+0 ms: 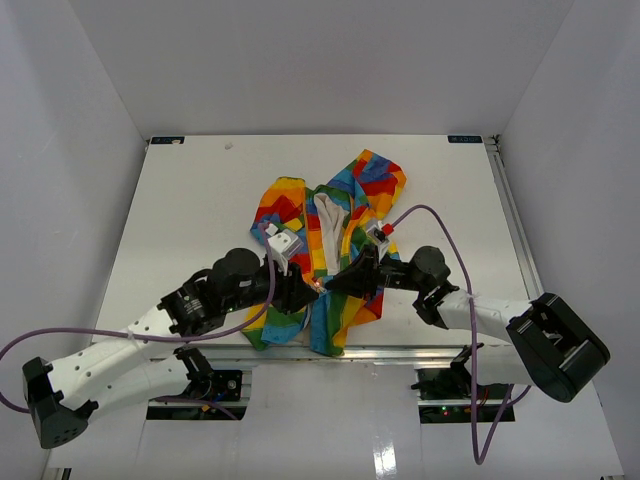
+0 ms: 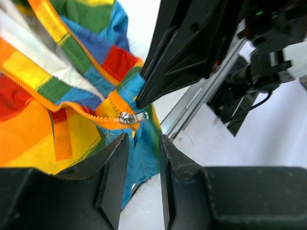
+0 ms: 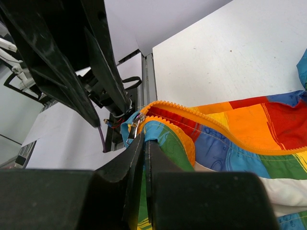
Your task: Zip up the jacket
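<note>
The jacket (image 1: 372, 185), a rainbow patchwork, lies open on the white table (image 1: 200, 200), with its white lining (image 1: 327, 215) showing. Its orange zipper runs down to a silver slider (image 2: 130, 117) at the bottom hem near the table's front edge. My right gripper (image 1: 337, 282) is shut on the hem fabric just below the slider (image 3: 137, 123), fingertips (image 3: 140, 143) pressed together. My left gripper (image 2: 143, 140) is open, its fingers a short way from the slider, with blue hem fabric (image 2: 144, 158) behind them and nothing held. The two grippers face each other, almost touching.
The aluminium rail (image 1: 400, 352) of the table's front edge runs right under both grippers. A purple cable (image 1: 445, 222) loops above the right arm. White walls close in the table on the left, the back and the right.
</note>
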Tool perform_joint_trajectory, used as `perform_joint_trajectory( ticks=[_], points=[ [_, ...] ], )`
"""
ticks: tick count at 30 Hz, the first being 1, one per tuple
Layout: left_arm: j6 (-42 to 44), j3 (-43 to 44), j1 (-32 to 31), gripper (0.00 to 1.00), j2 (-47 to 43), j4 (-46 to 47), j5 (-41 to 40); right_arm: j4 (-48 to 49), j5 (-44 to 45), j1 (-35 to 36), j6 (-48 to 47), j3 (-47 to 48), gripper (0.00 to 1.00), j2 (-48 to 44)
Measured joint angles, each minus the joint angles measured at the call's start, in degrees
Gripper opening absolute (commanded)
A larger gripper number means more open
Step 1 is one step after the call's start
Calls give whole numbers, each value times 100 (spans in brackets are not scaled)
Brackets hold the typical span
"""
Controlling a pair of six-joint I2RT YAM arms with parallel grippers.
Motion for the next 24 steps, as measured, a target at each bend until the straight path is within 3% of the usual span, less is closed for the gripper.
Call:
perform_joint_trajectory(
  ticks=[9,18,24],
  points=[
    [-7,-155,0,51,-61,-195,-242,17,30,0,100,-2,8,37],
    [-29,-171,0,51,192,-169,-458,184,-28,0,136,-2,8,37],
    [-173,-582,0,53,75,399,-437,264,-185,0,122,-14,8,37]
  ],
)
